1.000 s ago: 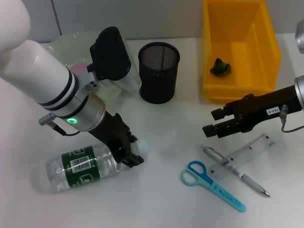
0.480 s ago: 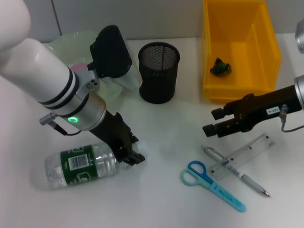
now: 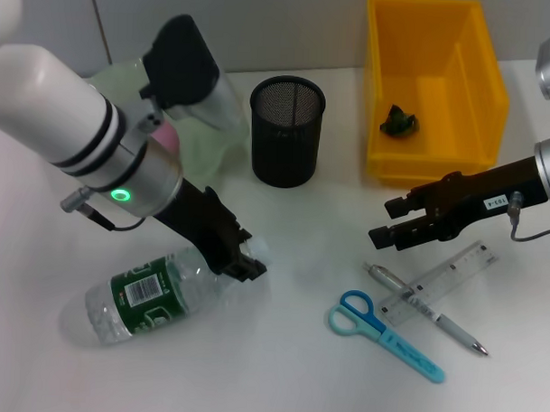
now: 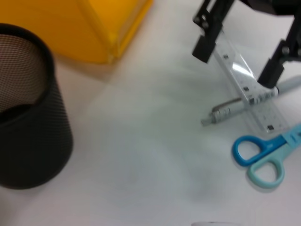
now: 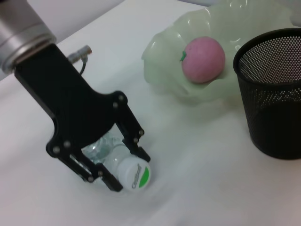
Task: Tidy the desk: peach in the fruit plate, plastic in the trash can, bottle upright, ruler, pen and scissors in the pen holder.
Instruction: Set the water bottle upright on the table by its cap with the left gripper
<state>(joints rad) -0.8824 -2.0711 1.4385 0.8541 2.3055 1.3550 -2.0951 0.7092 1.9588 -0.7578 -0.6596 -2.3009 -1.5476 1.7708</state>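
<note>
Small clear plastic water bottle (image 3: 154,294) lying tilted on white desk (image 3: 287,378), white cap end raised, pinched in left gripper (image 3: 246,264). Right gripper (image 3: 380,221) nearly fully open, empty, above clear ruler (image 3: 440,280).

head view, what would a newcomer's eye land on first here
The left pincer clamped on the neck of the bottle, which lies on its side on the desk. Then the bright yellow trash can at the back right, with the right pincer hovering before it.
</note>
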